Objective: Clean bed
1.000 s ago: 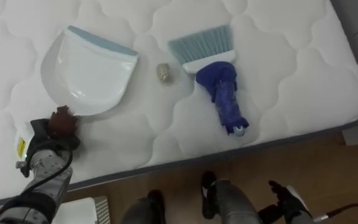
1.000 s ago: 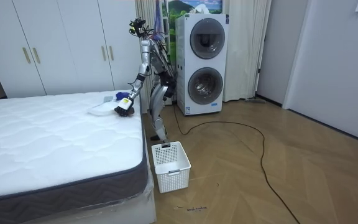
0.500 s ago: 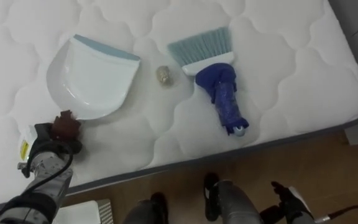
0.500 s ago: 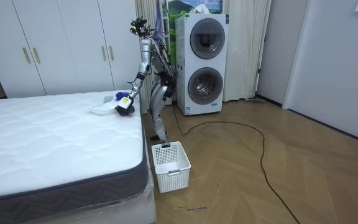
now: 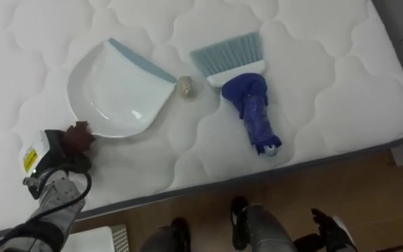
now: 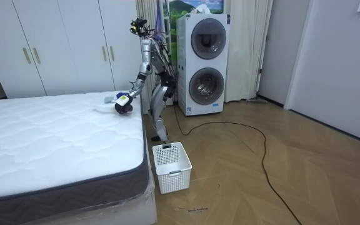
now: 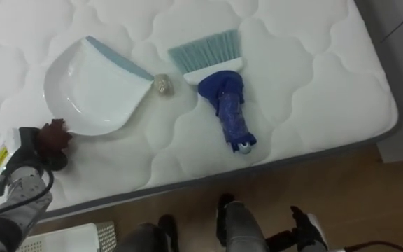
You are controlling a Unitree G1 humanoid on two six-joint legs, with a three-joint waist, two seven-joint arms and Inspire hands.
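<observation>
We logged the left hand (image 5: 60, 152) clamped round the handle of the dustpan (image 5: 117, 98). The pan had slid right, lip now just beside the crumpled wad (image 5: 185, 86). Brush (image 5: 247, 91) unmoved.

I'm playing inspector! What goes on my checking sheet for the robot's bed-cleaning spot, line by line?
surface: white quilted mattress, no sheet on it.
job's things: white dustpan lying flat, a small crumpled scrap right at its lip; blue-handled brush lying beside the scrap.
clutter: nothing seen.
hands: left hand curled round the dustpan's handle; right hand low by the robot's side.
cables: nothing seen besides the robot's own.
surroundings: wooden floor, white basket by the bed, stacked washing machines, wardrobes.
</observation>
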